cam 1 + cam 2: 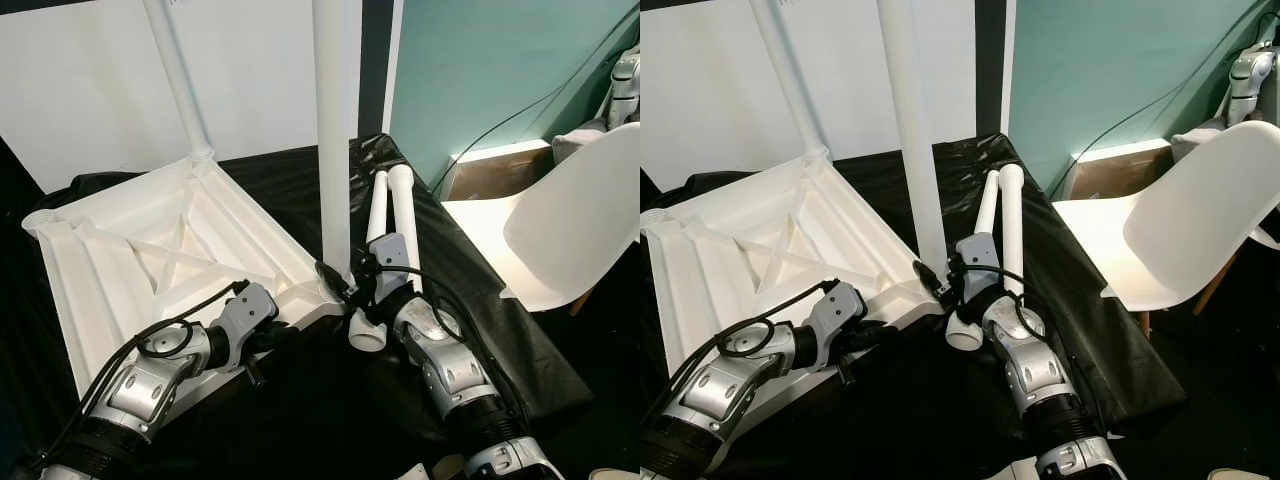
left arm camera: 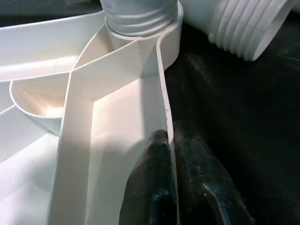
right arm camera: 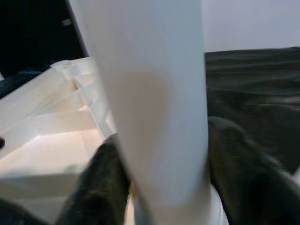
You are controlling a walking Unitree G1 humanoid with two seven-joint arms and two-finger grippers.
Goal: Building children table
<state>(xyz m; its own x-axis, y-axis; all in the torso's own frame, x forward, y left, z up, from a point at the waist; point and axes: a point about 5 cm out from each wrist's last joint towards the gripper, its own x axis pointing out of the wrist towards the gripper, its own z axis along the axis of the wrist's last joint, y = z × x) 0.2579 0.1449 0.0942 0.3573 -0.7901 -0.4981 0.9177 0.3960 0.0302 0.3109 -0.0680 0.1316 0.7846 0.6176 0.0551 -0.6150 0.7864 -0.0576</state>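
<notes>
Left wrist view shows left gripper (image 2: 169, 187) pinching tabletop rim (image 2: 165, 89).

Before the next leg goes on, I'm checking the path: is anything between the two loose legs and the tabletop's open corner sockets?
Only the right gripper, shut on the upright leg, stands between the loose legs and the tabletop.

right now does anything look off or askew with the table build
Nothing looks damaged. The white tabletop lies upside down and tilted on the black cover, its near edge pinched by the left gripper. The right gripper clasps an upright leg at the corner; two loose legs lie beside it.
</notes>
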